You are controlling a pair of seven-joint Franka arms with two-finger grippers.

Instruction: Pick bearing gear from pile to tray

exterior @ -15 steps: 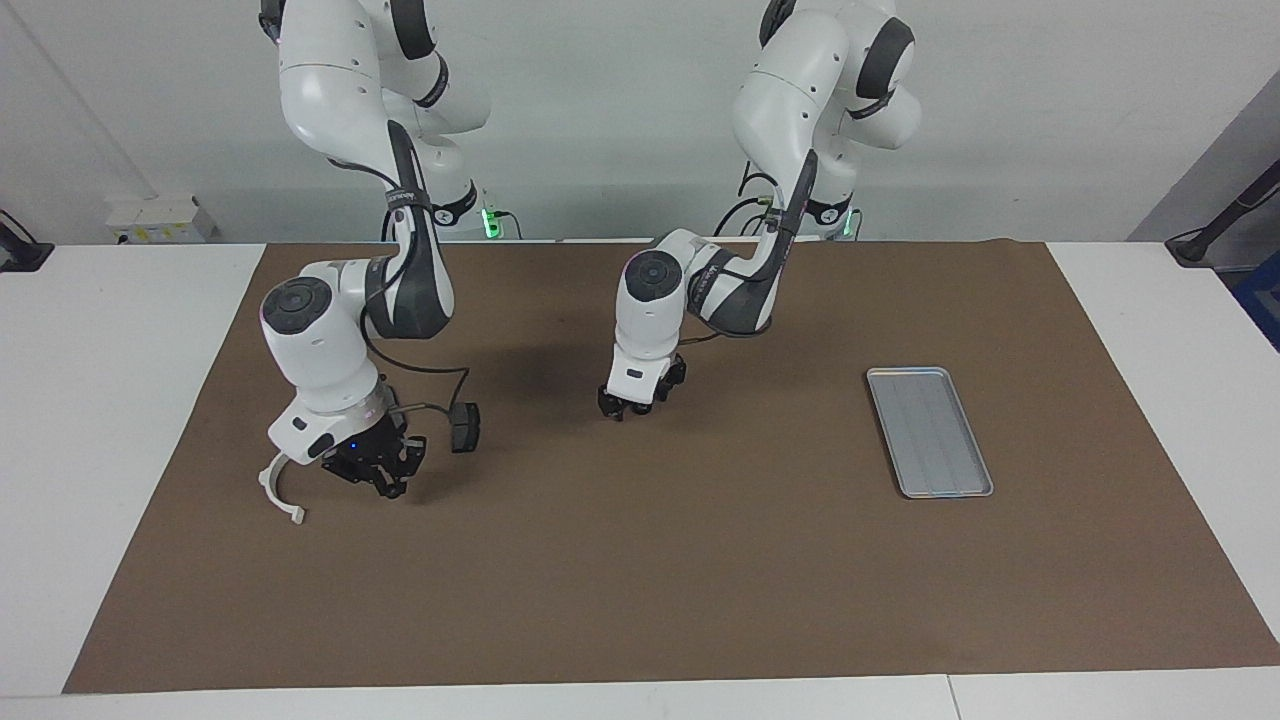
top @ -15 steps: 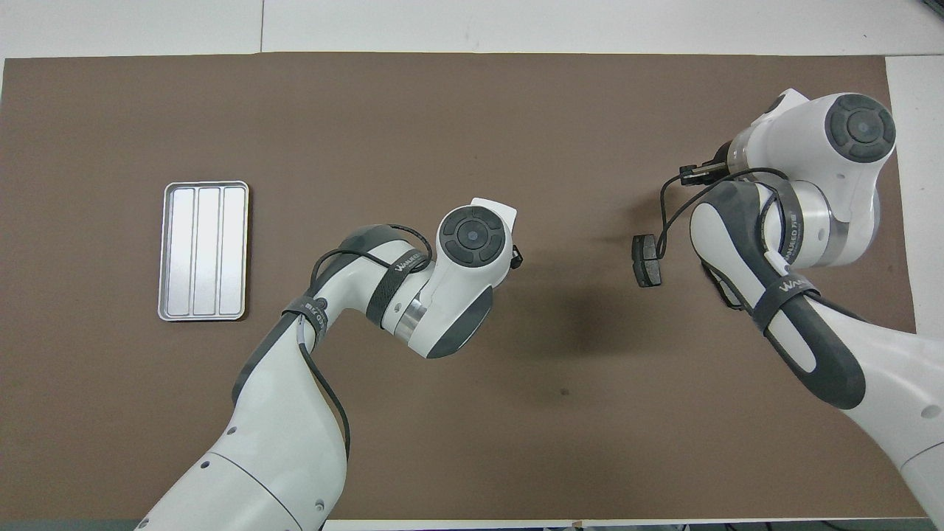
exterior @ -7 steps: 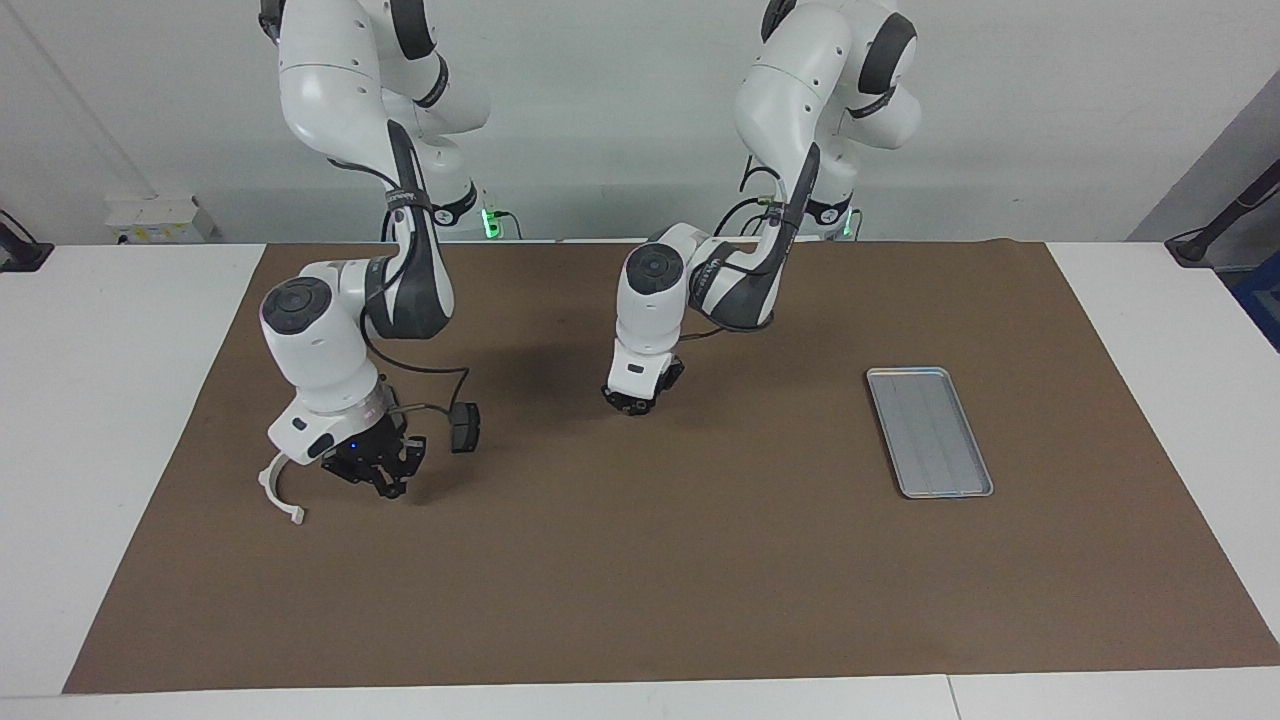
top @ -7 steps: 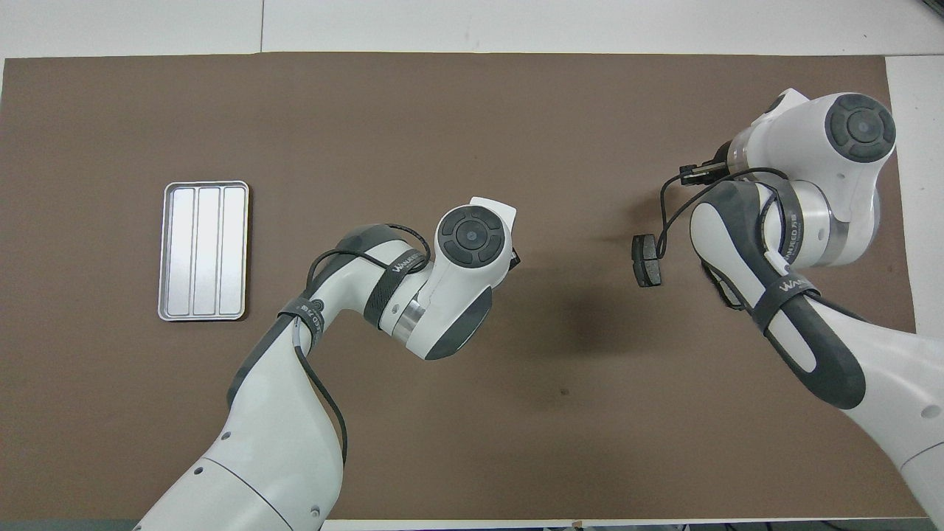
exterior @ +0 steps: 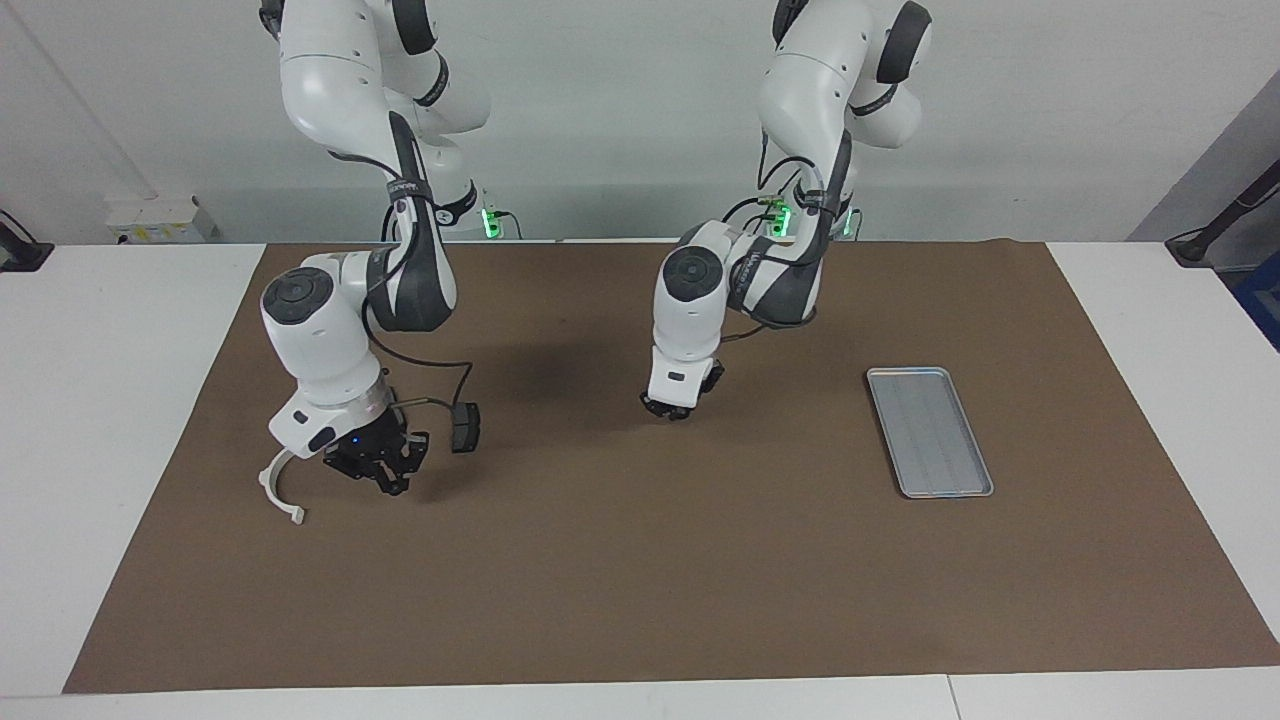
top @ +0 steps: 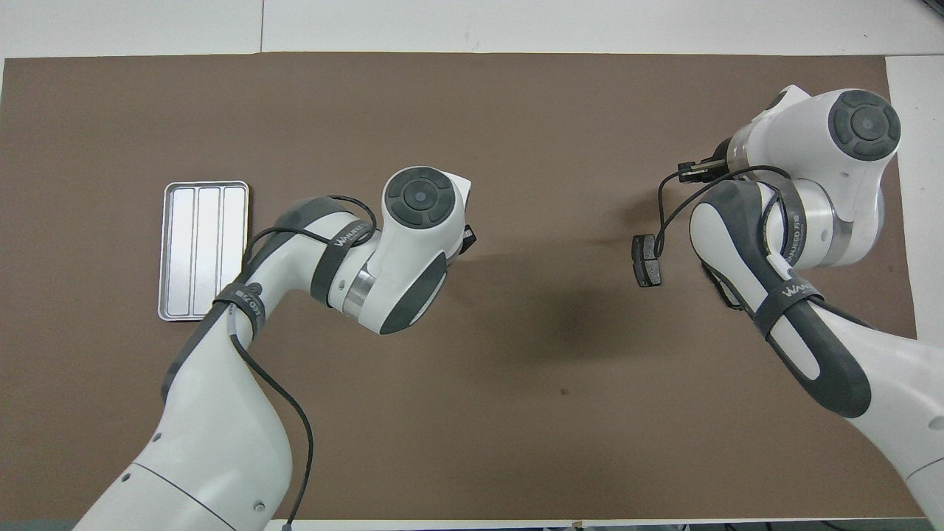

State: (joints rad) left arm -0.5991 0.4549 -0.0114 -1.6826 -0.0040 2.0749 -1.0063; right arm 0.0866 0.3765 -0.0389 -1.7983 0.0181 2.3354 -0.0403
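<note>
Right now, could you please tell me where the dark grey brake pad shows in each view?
Facing view: brake pad lies on the brown mat, toward the right arm's end, beside the right hand.
Overhead view: brake pad, beside the right arm.
Shared landmark: the tray.

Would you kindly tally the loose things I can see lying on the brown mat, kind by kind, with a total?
White half-ring bracket: 1
Dark grey brake pad: 1
Silver metal tray: 1
Total: 3
Anything under the arms is hidden.
</note>
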